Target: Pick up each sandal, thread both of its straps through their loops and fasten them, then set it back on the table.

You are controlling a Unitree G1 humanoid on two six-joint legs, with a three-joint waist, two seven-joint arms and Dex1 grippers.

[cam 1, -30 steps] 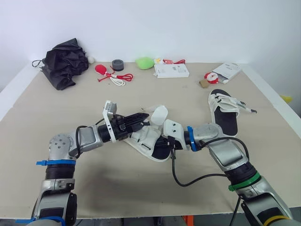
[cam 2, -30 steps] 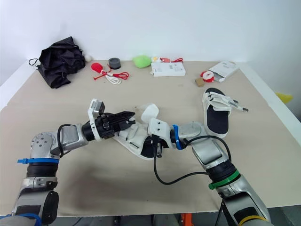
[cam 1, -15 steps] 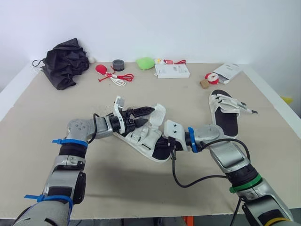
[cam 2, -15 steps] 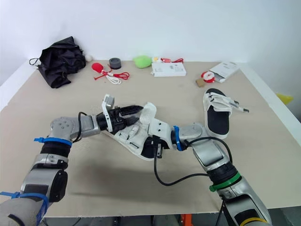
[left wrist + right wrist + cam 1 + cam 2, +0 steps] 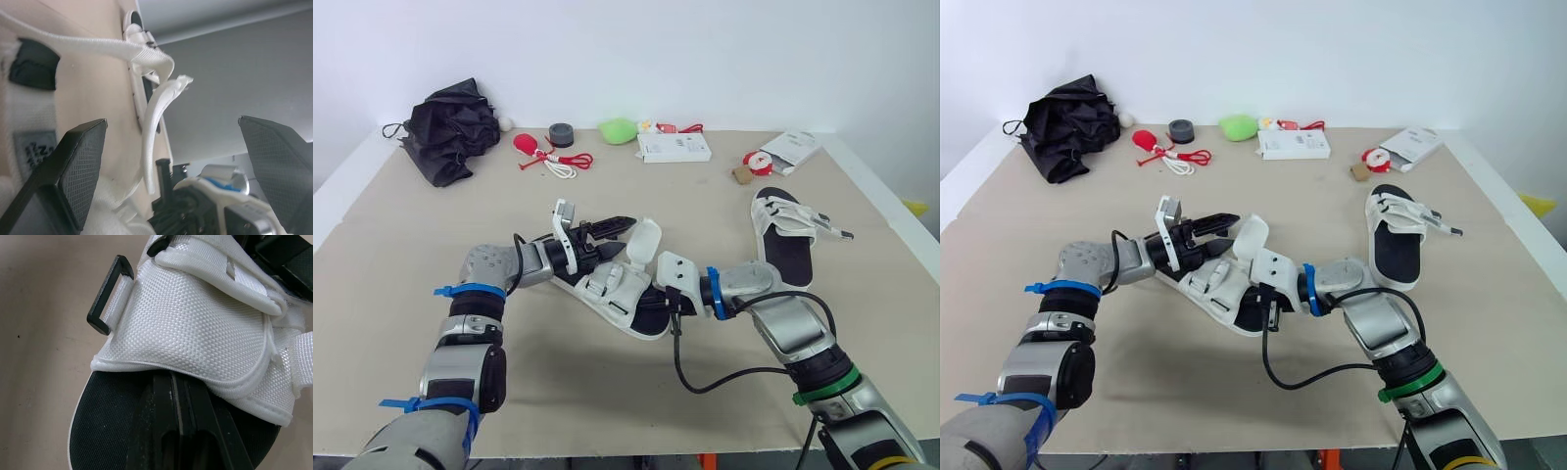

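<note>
A white-strapped, black-soled fabric sandal (image 5: 619,294) lies on the beige table (image 5: 401,284). The left gripper (image 5: 619,233) hovers just over this sandal's far end. Its two black fingers (image 5: 80,161) are spread wide, and a loose white woven strap (image 5: 155,115) of the sandal passes between them, touching neither. The right gripper (image 5: 175,382) meets the sandal at its near right side. Its fingers are pressed together and tucked under the white woven upper, over the black footbed. A black rectangular loop (image 5: 110,296) juts from that upper. A second, matching sandal (image 5: 785,240) lies well to the right of the first, near neither gripper.
</note>
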